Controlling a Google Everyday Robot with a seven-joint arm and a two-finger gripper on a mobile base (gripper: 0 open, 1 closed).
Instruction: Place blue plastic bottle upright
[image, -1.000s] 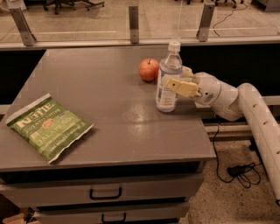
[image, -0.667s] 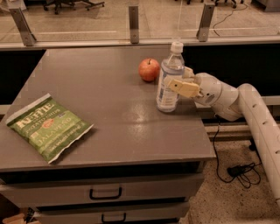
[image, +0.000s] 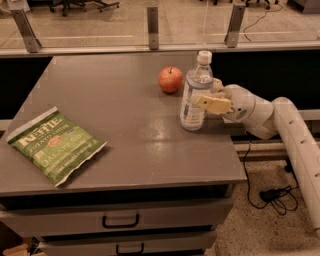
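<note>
Green chip bag (image: 52, 145) is lying flat near the grey table's (image: 125, 170) front-left corner. My gripper (image: 206, 94) is open beside the blue plastic bottle (image: 191, 111), which is standing upright by the right edge. Red apple (image: 170, 79) is sitting just beyond, leftward.

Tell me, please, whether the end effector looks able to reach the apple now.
Probably not directly: the end effector is at the blue plastic bottle, which stands upright between it and the apple.

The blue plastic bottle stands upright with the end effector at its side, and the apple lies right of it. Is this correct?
Not quite: the camera view shows the apple left of the blue plastic bottle. It stands upright with the end effector at its side.
</note>
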